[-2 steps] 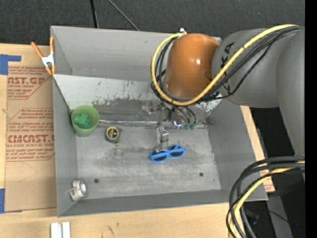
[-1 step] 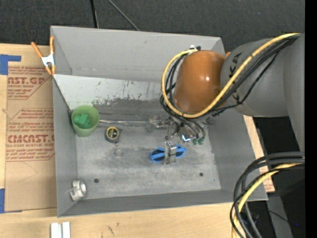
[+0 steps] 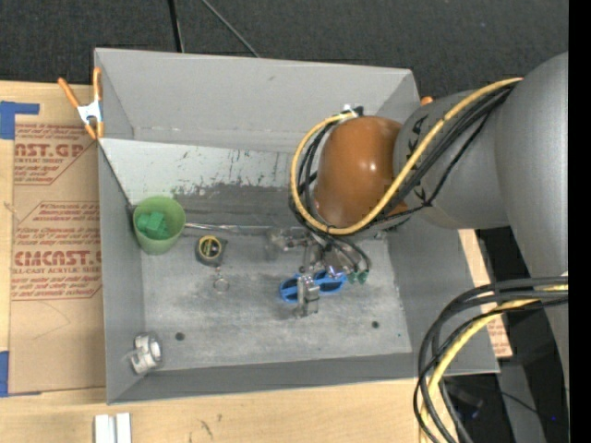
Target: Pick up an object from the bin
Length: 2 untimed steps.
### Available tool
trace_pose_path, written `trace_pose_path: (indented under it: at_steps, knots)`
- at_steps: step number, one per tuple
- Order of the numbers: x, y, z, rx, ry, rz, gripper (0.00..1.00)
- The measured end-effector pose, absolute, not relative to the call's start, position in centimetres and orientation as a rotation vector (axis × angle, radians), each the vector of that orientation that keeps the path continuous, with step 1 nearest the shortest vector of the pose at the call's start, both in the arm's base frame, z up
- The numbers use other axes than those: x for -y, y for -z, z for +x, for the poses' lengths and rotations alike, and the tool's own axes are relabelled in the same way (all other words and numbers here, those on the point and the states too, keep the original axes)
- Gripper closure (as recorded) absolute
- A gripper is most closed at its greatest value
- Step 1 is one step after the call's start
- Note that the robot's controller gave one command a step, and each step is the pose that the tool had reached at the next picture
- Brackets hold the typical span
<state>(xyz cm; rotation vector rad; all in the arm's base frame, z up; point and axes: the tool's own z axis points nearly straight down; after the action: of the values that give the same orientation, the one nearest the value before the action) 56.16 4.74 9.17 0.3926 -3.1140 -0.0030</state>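
My gripper [image 3: 308, 295] hangs low in the bin's right half, under the orange wrist cover. Its metal fingers stand right over a small blue object [image 3: 297, 290] lying on the floor there. The fingers seem to straddle that blue piece. Beside it on the right lies a small green bit [image 3: 357, 275]. Whether the blue thing is clamped I cannot make out.
A green cup-shaped thing [image 3: 158, 223] sits at the left wall. A small round brass-and-black ring [image 3: 210, 247] lies right of it. In the front left corner is a silvery metal piece [image 3: 145, 353]. The arm and its cables cover the bin's right back part.
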Motion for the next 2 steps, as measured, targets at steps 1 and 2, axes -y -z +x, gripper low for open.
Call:
trace_pose_path:
  at_steps: [1,2]
  knots:
    - [-4.73,-9.41,56.27,3.118,0.003,0.392,1.00]
    - [-4.72,-9.41,56.27,3.118,0.003,0.391,0.00]
